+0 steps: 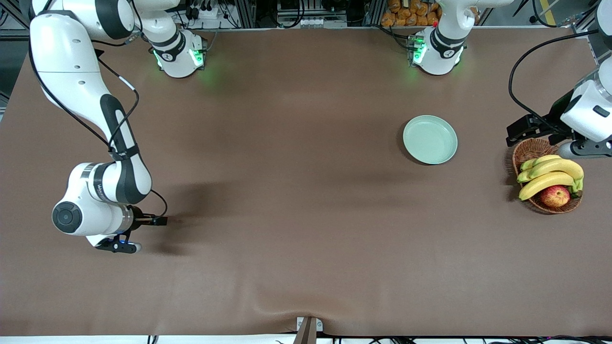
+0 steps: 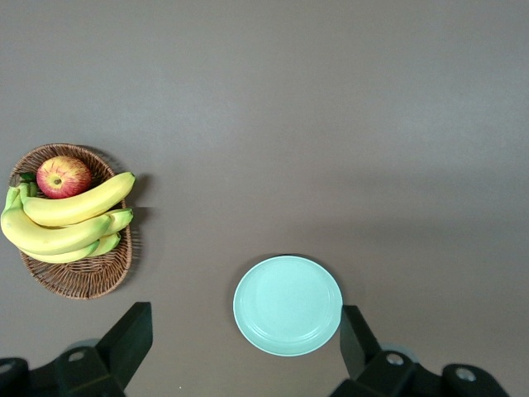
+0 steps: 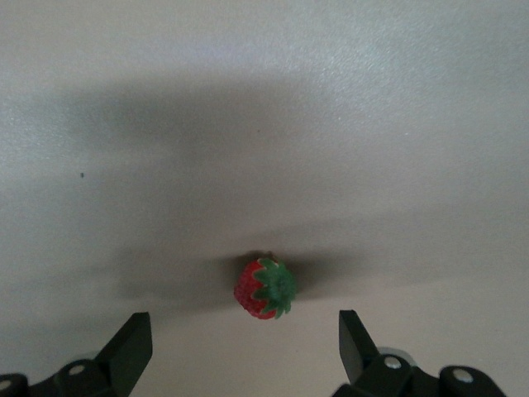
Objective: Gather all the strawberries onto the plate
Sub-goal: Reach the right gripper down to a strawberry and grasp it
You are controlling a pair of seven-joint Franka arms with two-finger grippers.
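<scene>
Right gripper [image 3: 240,351] low over the brown bench [image 1: 296,215] at the right arm's end, fingers [image 3: 132,343] spread wide, empty. One strawberry [image 3: 264,289] on the cloth just ahead of the gap between the fingertips, red body, green cap, lying in the gripper's shadow. Not yet touched. Likely posed this way to drop straight down and close on the berry from both sides. Only this one berry in sight; the others not found in any view.

Farther up the bench, toward the left arm's end: plate [image 1: 430,139], round, pale mint green, shallow, nothing in it. Left gripper [image 2: 240,347] high above, fingers [image 2: 132,335] wide apart and empty, plate [image 2: 288,305] framed between the fingertips. Seemingly waiting there, with a clear look down at the drop spot.

Off to one side of the left fingers: brown wicker basket [image 1: 528,150] holding bananas [image 1: 550,174] and a red-yellow apple [image 1: 555,196]; no part of the job.

Task judged barely begun: plate bare, first pick about to happen. Small, rounded berry likely to roll if nudged off centre.
</scene>
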